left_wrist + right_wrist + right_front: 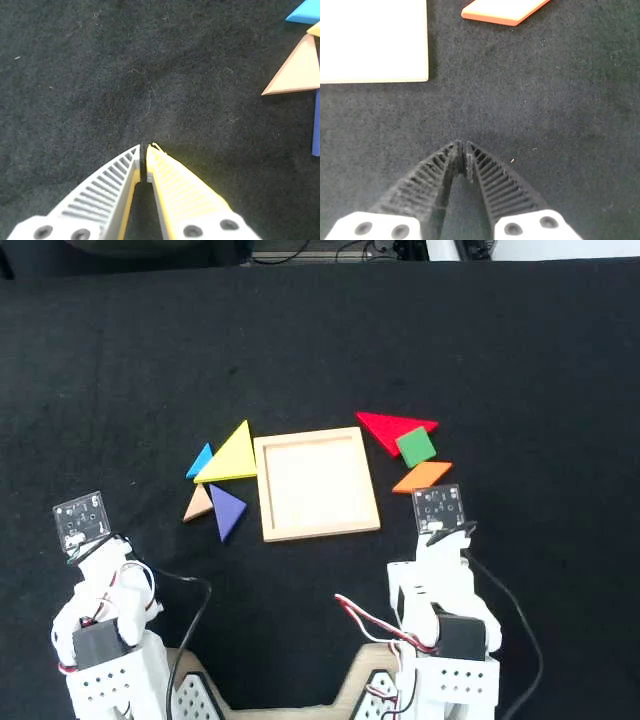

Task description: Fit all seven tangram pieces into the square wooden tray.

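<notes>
The square wooden tray (271, 525) lies mid-table with nothing in it; its corner (415, 70) shows in the right wrist view. Left of it lie a yellow triangle (233, 455), a small blue triangle (201, 460), a tan triangle (197, 503) and a purple triangle (228, 510). Right of it lie a red triangle (390, 426), a green square (416, 446) and an orange parallelogram (422, 476). My left gripper (145, 148) is shut over bare cloth, with the tan triangle (299, 70) off to one side. My right gripper (463, 145) is shut, short of the orange parallelogram (505, 11).
Black cloth (320, 350) covers the whole table. Both arm bases (440, 640) stand at the near edge, with cables (365, 620) trailing between them. Open cloth stretches behind the tray.
</notes>
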